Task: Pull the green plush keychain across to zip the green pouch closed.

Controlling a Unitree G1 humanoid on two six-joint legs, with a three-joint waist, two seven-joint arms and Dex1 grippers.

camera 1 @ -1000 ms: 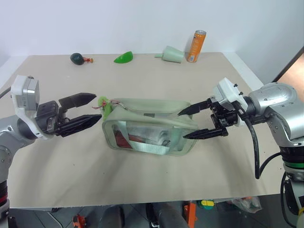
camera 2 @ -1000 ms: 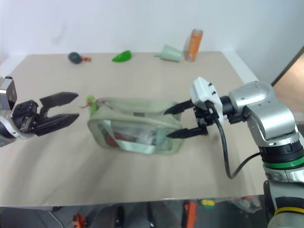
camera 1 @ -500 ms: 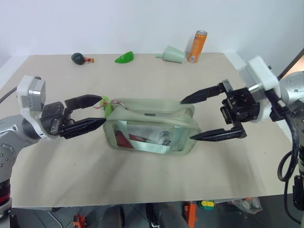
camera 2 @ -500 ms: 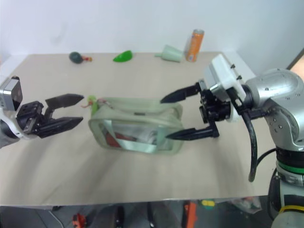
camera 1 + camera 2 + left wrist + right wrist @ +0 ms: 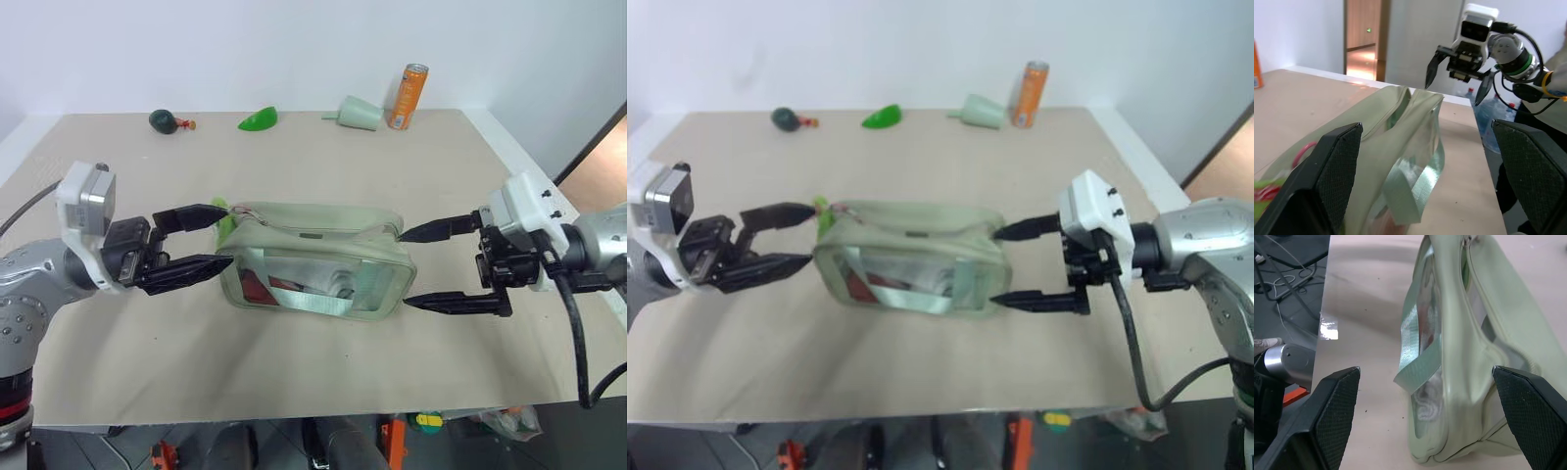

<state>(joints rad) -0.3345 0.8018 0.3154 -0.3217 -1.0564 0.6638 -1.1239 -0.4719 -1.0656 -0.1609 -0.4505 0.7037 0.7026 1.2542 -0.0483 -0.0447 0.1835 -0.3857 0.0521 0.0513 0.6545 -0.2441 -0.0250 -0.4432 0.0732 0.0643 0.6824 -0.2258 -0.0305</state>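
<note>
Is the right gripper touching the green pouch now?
Unclear. In the left eye view, the right gripper, jaws open, reaches the green pouch's right end; no clear strip of table shows between them.

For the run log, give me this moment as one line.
left hand: open, at green plush keychain | right hand: open, at other end of green pouch | nothing gripped

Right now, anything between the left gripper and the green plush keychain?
Nothing visible. The open left gripper is at the green pouch's left end, its upper finger partly covering the green plush keychain. No other object sits in the gap.
</note>
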